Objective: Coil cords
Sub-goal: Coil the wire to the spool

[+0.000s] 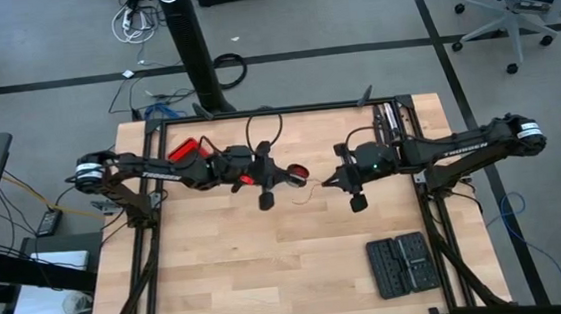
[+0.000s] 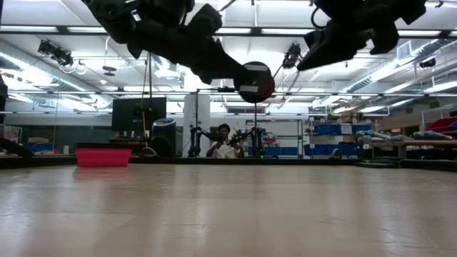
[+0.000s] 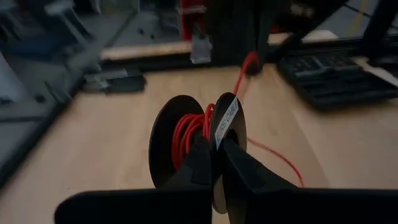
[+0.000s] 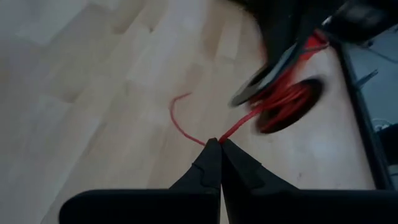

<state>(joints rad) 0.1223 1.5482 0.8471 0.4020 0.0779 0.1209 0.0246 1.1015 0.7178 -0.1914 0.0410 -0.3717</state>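
The cord is a thin red wire, partly wound on a small black spool [image 3: 196, 134] with a white label on one flange. My left gripper [image 3: 214, 152] is shut on that spool and holds it in the air over the table's middle [image 1: 298, 173]. From the spool the wire [image 4: 249, 118] runs to my right gripper [image 4: 216, 144], which is shut on it. The wire's free end [image 4: 177, 112] curls beyond those fingers. In the low view the spool [image 2: 255, 82] hangs well above the tabletop, with my right gripper [image 2: 308, 61] to its right. My left gripper pinches the spool's labelled flange [image 3: 225, 121] by its rim between the two fingers, coming from the table's left. The spool is lifted clear of the table, standing on edge. My right gripper pinches the red wire [image 4: 219, 139] at its fingertips, a short way from the free end, coming from the table's right and slanting down. The stretch toward the spool runs fairly straight; the free end hangs loose.
A black case [image 1: 402, 265] lies at the table's near right. A red box [image 2: 103, 155] sits at the far left, under my left arm. A person shows in the room beyond the table [image 2: 225, 143]. Bare wood lies near the front edge [image 1: 270, 278].
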